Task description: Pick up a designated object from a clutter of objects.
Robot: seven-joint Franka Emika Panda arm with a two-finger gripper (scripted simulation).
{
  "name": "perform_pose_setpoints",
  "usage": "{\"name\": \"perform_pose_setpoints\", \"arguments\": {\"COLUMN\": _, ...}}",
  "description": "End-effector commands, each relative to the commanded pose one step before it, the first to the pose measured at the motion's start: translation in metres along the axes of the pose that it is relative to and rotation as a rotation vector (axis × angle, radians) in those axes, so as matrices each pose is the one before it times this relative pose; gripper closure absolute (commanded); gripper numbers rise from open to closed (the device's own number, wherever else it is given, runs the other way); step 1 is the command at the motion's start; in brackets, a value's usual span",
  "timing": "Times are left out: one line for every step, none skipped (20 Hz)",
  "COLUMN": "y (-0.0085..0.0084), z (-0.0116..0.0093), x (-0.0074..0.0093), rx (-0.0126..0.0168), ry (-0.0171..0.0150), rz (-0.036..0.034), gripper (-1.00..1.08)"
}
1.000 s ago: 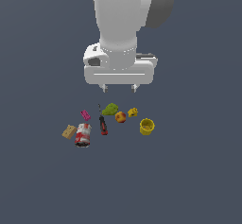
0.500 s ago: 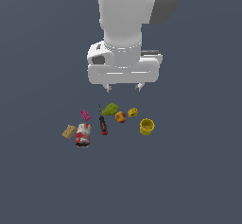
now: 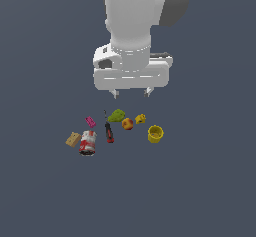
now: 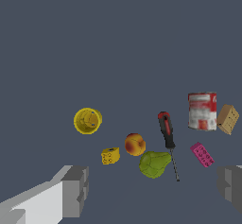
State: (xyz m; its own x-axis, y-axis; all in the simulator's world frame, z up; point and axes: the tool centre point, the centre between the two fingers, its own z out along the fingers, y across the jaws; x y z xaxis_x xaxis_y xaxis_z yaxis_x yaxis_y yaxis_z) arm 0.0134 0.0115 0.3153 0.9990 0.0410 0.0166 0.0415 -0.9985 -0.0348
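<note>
Hand (image 3: 132,93) shifted toward exterior view's right, wide open, empty; can (image 4: 202,111) label unreadable.

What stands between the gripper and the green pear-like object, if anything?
Nothing visible does. The gripper hangs open above the green pear-like object with only free space between them. Its close neighbours lie beside it: the red-yellow fruit on one side, the screwdriver on the other.

Arm (image 3: 140,11) cut off at exterior view's top edge. Wrist view: fingers (image 4: 75,190) cropped by picture edges, tips in frame. Can (image 4: 202,110) label print too small to read.
</note>
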Motion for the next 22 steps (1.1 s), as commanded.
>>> {"name": "perform_pose_setpoints", "arguments": {"y": 0.00145, "z": 0.00319, "x": -0.00058, "rx": -0.00128, "ry": -0.00034, "rz": -0.01636, "gripper": -0.92}}
{"name": "perform_pose_setpoints", "arguments": {"y": 0.00073, "z": 0.00166, "x": -0.00030, "rx": -0.00065, "ry": 0.00002, "rz": -0.00910, "gripper": -0.92}}
{"name": "perform_pose_setpoints", "arguments": {"y": 0.00087, "z": 0.00189, "x": -0.00038, "rx": -0.00081, "ry": -0.00010, "rz": -0.01012, "gripper": -0.92}}
{"name": "perform_pose_setpoints", "arguments": {"y": 0.00101, "z": 0.00214, "x": -0.00048, "rx": -0.00098, "ry": -0.00024, "rz": -0.01124, "gripper": -0.92}}
{"name": "perform_pose_setpoints", "arguments": {"y": 0.00112, "z": 0.00235, "x": -0.00056, "rx": -0.00109, "ry": -0.00032, "rz": -0.01221, "gripper": -0.92}}
{"name": "perform_pose_setpoints", "arguments": {"y": 0.00118, "z": 0.00254, "x": -0.00063, "rx": -0.00114, "ry": -0.00032, "rz": -0.01336, "gripper": -0.92}}
{"name": "perform_pose_setpoints", "arguments": {"y": 0.00123, "z": 0.00273, "x": -0.00070, "rx": -0.00118, "ry": -0.00031, "rz": -0.01452, "gripper": -0.92}}
{"name": "perform_pose_setpoints", "arguments": {"y": 0.00129, "z": 0.00292, "x": -0.00079, "rx": -0.00123, "ry": -0.00033, "rz": -0.01565, "gripper": -0.92}}
{"name": "perform_pose_setpoints", "arguments": {"y": 0.00136, "z": 0.00312, "x": -0.00090, "rx": -0.00130, "ry": -0.00040, "rz": -0.01672, "gripper": -0.92}}
{"name": "perform_pose_setpoints", "arguments": {"y": 0.00141, "z": 0.00332, "x": -0.00101, "rx": -0.00137, "ry": -0.00047, "rz": -0.01784, "gripper": -0.92}}
{"name": "perform_pose_setpoints", "arguments": {"y": 0.00147, "z": 0.00353, "x": -0.00113, "rx": -0.00142, "ry": -0.00052, "rz": -0.01903, "gripper": -0.92}}
{"name": "perform_pose_setpoints", "arguments": {"y": 0.00151, "z": 0.00374, "x": -0.00126, "rx": -0.00146, "ry": -0.00057, "rz": -0.02025, "gripper": -0.92}}
{"name": "perform_pose_setpoints", "arguments": {"y": 0.00154, "z": 0.00394, "x": -0.00141, "rx": -0.00150, "ry": -0.00064, "rz": -0.02145, "gripper": -0.92}}
{"name": "perform_pose_setpoints", "arguments": {"y": 0.00155, "z": 0.00414, "x": -0.00156, "rx": -0.00152, "ry": -0.00070, "rz": -0.02264, "gripper": -0.92}}
{"name": "perform_pose_setpoints", "arguments": {"y": 0.00154, "z": 0.00428, "x": -0.00169, "rx": -0.00152, "ry": -0.00076, "rz": -0.02353, "gripper": -0.92}}
{"name": "perform_pose_setpoints", "arguments": {"y": 0.00146, "z": 0.00428, "x": -0.00177, "rx": -0.00146, "ry": -0.00079, "rz": -0.02367, "gripper": -0.92}}
{"name": "perform_pose_setpoints", "arguments": {"y": 0.00138, "z": 0.00426, "x": -0.00185, "rx": -0.00140, "ry": -0.00081, "rz": -0.02371, "gripper": -0.92}}
{"name": "perform_pose_setpoints", "arguments": {"y": 0.00128, "z": 0.00424, "x": -0.00191, "rx": -0.00133, "ry": -0.00083, "rz": -0.02376, "gripper": -0.92}}
{"name": "perform_pose_setpoints", "arguments": {"y": 0.00120, "z": 0.00422, "x": -0.00198, "rx": -0.00127, "ry": -0.00085, "rz": -0.02379, "gripper": -0.92}}
{"name": "perform_pose_setpoints", "arguments": {"y": 0.00111, "z": 0.00420, "x": -0.00204, "rx": -0.00120, "ry": -0.00087, "rz": -0.02383, "gripper": -0.92}}
{"name": "perform_pose_setpoints", "arguments": {"y": 0.00101, "z": 0.00418, "x": -0.00210, "rx": -0.00114, "ry": -0.00088, "rz": -0.02387, "gripper": -0.92}}
{"name": "perform_pose_setpoints", "arguments": {"y": 0.00091, "z": 0.00416, "x": -0.00215, "rx": -0.00107, "ry": -0.00089, "rz": -0.02391, "gripper": -0.92}}
